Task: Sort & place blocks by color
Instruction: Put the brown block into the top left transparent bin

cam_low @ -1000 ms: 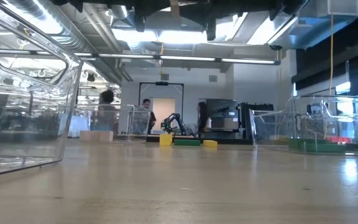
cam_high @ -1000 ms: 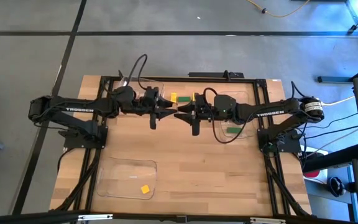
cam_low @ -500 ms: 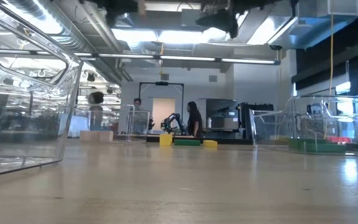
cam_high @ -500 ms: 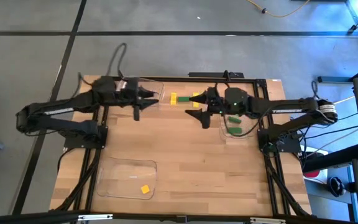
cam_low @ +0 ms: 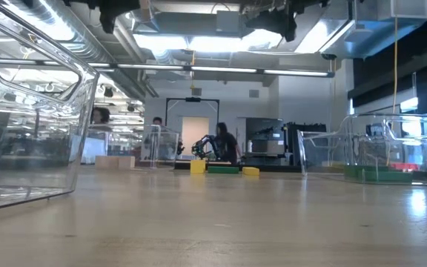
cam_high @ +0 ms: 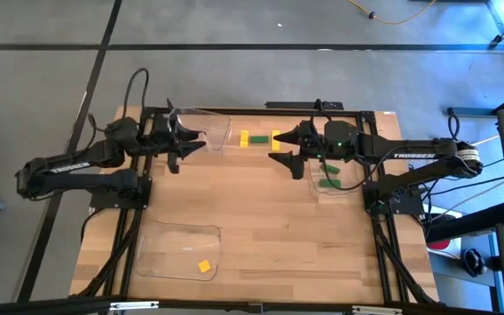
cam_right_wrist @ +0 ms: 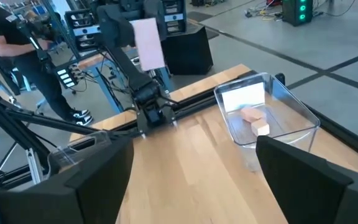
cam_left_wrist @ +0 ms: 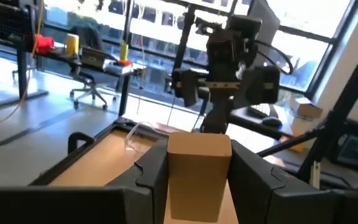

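My left gripper [cam_high: 185, 140] hangs over the table's far left, shut on a plain tan block [cam_left_wrist: 199, 168], which also shows in the right wrist view [cam_right_wrist: 148, 42]. It is beside a clear tray [cam_high: 219, 124] that holds tan blocks [cam_right_wrist: 253, 118]. My right gripper [cam_high: 278, 146] stands open with nothing between its fingers, above the far middle. Just beyond it, a yellow block stands upright on the table, and a green block [cam_high: 259, 140] and another yellow block lie flat. Green blocks [cam_high: 328, 183] lie in the right-hand tray [cam_high: 315, 191]. My left gripper pinches the tan block's two opposite side faces [cam_left_wrist: 171, 177] between its two fingers. The fingers are about level and point toward the table's right. The block stands upright between them, its free end past the fingertips, lifted clear of the table.
A third clear tray [cam_high: 160, 249] at the near left holds one yellow block [cam_high: 204, 266]. Black frame rails [cam_high: 138, 210] run along both sides of the table. The wooden middle [cam_high: 261, 227] is bare. People move in the room beyond the far edge [cam_low: 221, 141].
A second ago both grippers were close together over the far middle. They have drawn apart. My left gripper has gone toward the table's left edge with the tan block still in its fingers. My right gripper has gone a short way toward the right edge.
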